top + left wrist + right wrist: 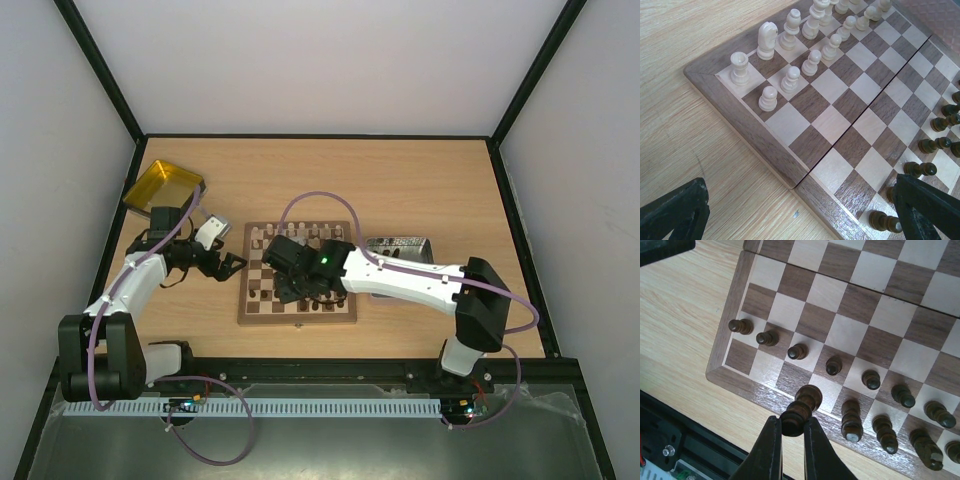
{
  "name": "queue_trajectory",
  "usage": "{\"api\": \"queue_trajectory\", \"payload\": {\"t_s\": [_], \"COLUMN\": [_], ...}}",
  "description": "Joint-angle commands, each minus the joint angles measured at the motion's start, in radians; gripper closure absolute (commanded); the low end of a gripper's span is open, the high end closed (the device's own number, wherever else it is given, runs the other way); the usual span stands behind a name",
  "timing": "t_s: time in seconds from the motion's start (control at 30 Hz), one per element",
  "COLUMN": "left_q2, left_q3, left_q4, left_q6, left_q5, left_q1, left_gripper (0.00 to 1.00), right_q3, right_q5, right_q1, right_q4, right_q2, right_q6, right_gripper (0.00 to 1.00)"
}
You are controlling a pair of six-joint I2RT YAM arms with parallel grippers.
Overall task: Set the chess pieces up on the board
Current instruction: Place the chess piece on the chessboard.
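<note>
The board (298, 316) lies mid-table. Pale chess pieces (768, 98) stand in two rows along its far side, and dark chess pieces (833, 365) stand in two rows along its near side. My right gripper (792, 423) hangs over the near left part of the board (720, 356), shut on the top of a dark piece (804, 405). That piece's base sits over a near-row square; I cannot tell whether it touches. My left gripper (800, 220) is open and holds nothing, low over the table at the left edge of the board (765, 145). In the top view it (226, 262) is just left of the board.
A yellow translucent tray (162, 187) sits at the far left. A grey tray (400, 246) lies right of the board, partly under the right arm. A black rail (330, 372) runs along the table's near edge, well to the near side of my right gripper.
</note>
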Motion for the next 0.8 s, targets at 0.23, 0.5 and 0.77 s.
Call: {"api": "queue_trajectory", "payload": {"t_s": [0.23, 0.5, 0.77], "left_q2": [-0.006, -0.007, -0.008], "left_q3": [-0.012, -0.013, -0.015], "left_q4": [0.012, 0.014, 0.014], "left_q6": [-0.003, -0.005, -0.005], "left_q5": [0.007, 0.005, 0.001], "left_q1": [-0.003, -0.003, -0.003], "left_gripper": [0.01, 0.01, 0.0], "right_q3": [-0.064, -0.09, -0.104], "right_q5": [-0.023, -0.016, -0.014], "right_q1": [0.026, 0.026, 0.026], "right_q4": [0.055, 0.08, 0.093], "right_q2": [0.033, 0.036, 0.043], "right_q6": [-0.022, -0.023, -0.024], "right_gripper": [0.98, 0.98, 0.98]}}
